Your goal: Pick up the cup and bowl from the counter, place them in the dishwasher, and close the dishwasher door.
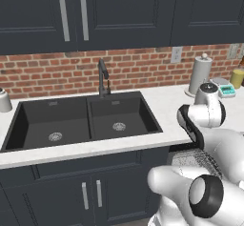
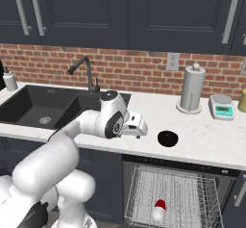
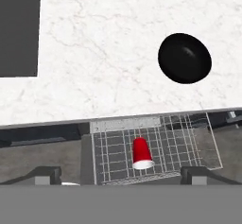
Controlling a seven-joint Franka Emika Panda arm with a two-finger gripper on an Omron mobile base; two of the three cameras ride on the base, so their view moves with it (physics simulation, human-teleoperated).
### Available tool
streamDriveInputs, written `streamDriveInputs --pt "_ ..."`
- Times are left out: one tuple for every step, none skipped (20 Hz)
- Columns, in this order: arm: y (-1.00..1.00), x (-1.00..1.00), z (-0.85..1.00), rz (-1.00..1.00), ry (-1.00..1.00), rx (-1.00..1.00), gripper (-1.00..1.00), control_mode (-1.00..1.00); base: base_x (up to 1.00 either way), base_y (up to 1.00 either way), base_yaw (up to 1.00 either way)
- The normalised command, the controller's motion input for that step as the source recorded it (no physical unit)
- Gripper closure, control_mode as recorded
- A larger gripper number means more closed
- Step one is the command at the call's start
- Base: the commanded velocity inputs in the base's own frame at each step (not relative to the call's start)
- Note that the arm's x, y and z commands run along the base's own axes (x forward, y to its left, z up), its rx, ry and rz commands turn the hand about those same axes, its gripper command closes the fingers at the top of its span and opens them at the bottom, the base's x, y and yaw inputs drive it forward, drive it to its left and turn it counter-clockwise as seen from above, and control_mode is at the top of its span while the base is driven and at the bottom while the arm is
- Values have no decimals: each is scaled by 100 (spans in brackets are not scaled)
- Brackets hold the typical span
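The glossy black bowl (image 2: 167,138) (image 3: 184,58) sits on the white counter (image 2: 206,143) (image 3: 94,53), right of the sink. The red cup (image 2: 159,209) (image 3: 141,153) lies in the silver wire rack (image 2: 173,193) (image 3: 160,142), which is pulled out of the dishwasher (image 2: 178,164) below the counter edge. My gripper (image 2: 137,127) (image 3: 122,176) hovers over the counter's front edge, just left of the bowl, pointing down. It is open, with nothing between its fingertips (image 3: 45,175). I cannot make out the dishwasher door.
A black double sink (image 1: 81,120) (image 2: 43,107) with a faucet (image 2: 86,73) lies to the left. A paper towel roll (image 2: 192,88), a small scale (image 2: 222,107) and a yellow jar (image 1: 237,77) stand at the back right. A grey-white canister (image 1: 4,100) stands far left.
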Motion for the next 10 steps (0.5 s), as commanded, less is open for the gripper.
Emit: streamDriveInputs --pt "-6 51 -3 3 10 0 -100 -100 0 0 0" --pt "-6 52 -9 2 9 0 -100 -100 0 0 0" --pt "0 33 -11 1 0 0 -100 -100 0 0 0" --pt "-8 37 -11 0 0 0 -100 -100 0 0 0" --pt "-14 35 -21 0 0 0 -100 -100 0 0 0" --pt "-25 35 -22 0 0 3 -100 -100 0 0 0" --pt "-32 19 -25 0 -5 5 -100 -100 0 0 0" --pt "-41 15 -32 0 -7 6 -100 -100 0 0 0" --pt "-44 0 -49 0 -12 7 -100 -100 0 0 0" --pt "-51 0 -53 0 -11 13 -100 -100 0 0 0"
